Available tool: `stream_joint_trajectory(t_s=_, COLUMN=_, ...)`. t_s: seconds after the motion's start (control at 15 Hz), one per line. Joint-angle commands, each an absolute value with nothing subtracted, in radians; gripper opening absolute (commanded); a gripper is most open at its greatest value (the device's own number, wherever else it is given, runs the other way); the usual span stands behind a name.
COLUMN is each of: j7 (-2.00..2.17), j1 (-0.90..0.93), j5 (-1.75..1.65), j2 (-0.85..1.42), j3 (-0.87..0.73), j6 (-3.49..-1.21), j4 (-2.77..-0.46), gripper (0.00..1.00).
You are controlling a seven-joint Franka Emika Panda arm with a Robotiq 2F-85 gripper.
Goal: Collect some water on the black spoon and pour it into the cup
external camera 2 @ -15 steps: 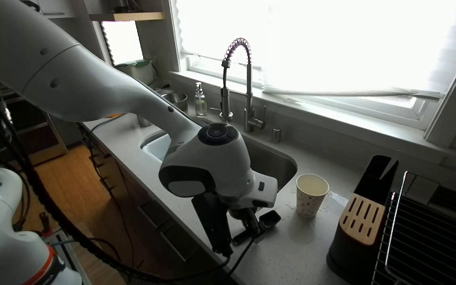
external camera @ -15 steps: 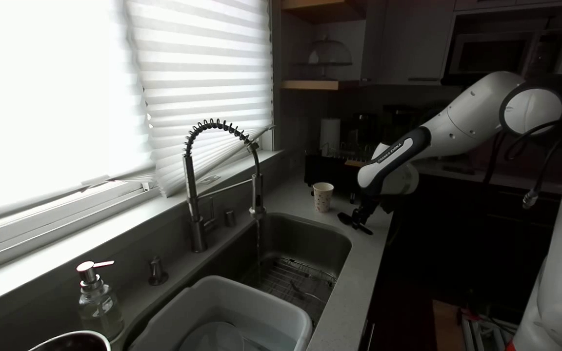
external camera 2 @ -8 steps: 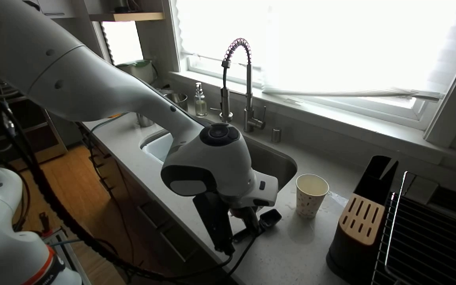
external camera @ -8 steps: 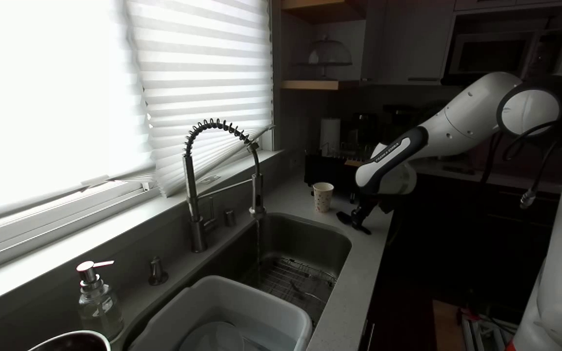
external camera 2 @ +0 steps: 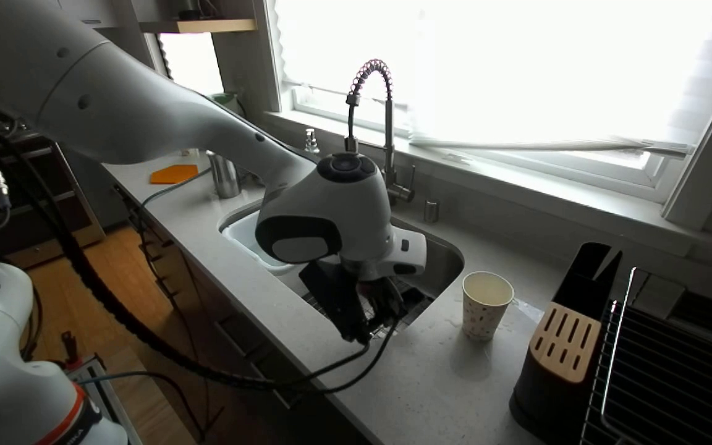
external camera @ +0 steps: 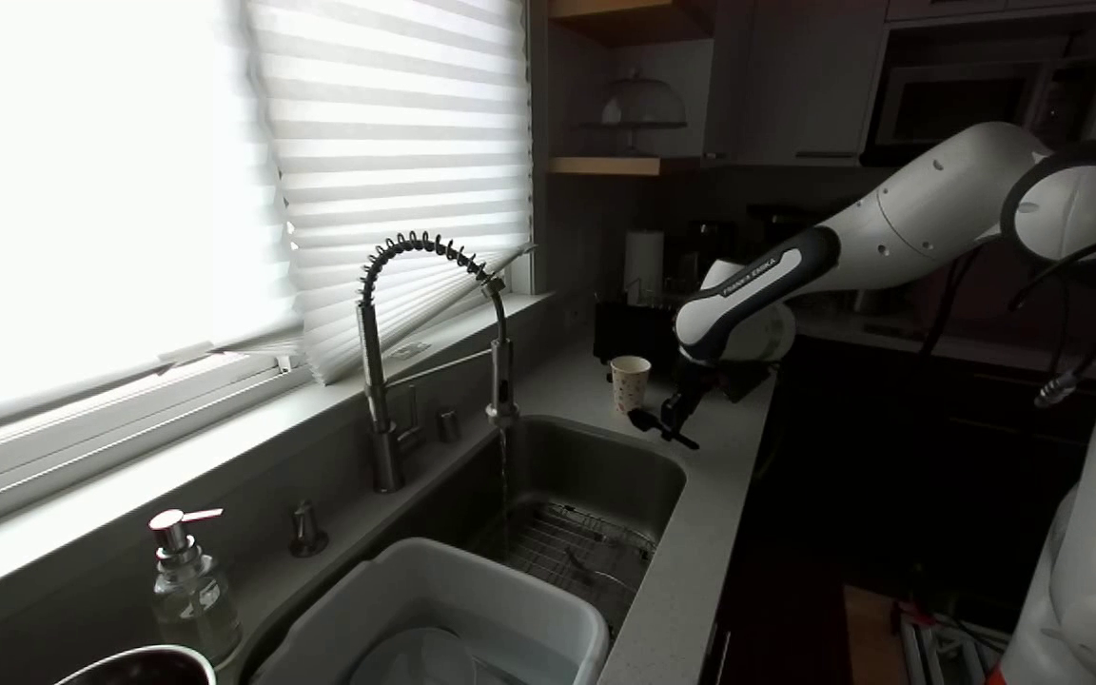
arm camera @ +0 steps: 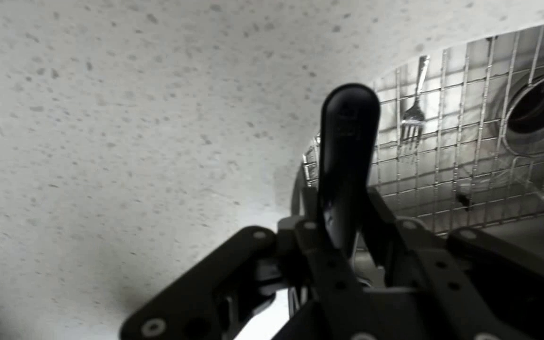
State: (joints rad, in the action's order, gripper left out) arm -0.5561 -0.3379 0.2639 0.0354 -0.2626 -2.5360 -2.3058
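Observation:
My gripper (arm camera: 343, 203) is shut on the handle of the black spoon (arm camera: 350, 123), whose handle end sticks up between the fingers in the wrist view. In an exterior view the spoon's bowl (external camera: 641, 419) points toward the sink side, just in front of the cup's base. In an exterior view the gripper (external camera 2: 384, 321) and spoon bowl (external camera 2: 416, 300) hang over the sink's near rim. The white speckled cup (external camera: 630, 382) stands upright on the counter beyond the sink; it also shows in an exterior view (external camera 2: 486, 309). Water (external camera: 504, 476) runs from the tap (external camera: 501, 409) into the sink.
A grey tub (external camera: 567, 618) fills the near part of the sink (external camera: 596, 447). A fork (arm camera: 413, 115) lies on the wire rack in the sink. A black utensil holder (external camera 2: 554, 395) and wire dish rack (external camera 2: 671, 364) stand near the cup. A soap bottle (external camera: 191, 590) stands behind the sink.
The arm has moved the gripper and spoon from over the counter beside the cup toward the sink and a little up, now at the sink's rim. The cup has not moved.

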Motion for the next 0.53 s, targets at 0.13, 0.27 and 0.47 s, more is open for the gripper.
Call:
stream_joint_trajectory(t_s=0.13, j7=-0.51, j1=-0.264, j5=0.191, j2=-0.044, j3=-0.226, j6=-2.455, j4=-2.323, gripper=0.06)
stream_joint_trajectory(t_s=0.27, j7=-0.491, j1=-0.239, j5=0.157, j2=-0.047, j3=-0.212, j6=-2.442, j4=-2.315, gripper=0.06)
stream_joint_trajectory(t_s=0.47, j7=-0.511, j1=-0.224, j5=0.187, j2=-0.032, j3=-0.215, j6=-2.461, j4=-2.303, gripper=0.26)
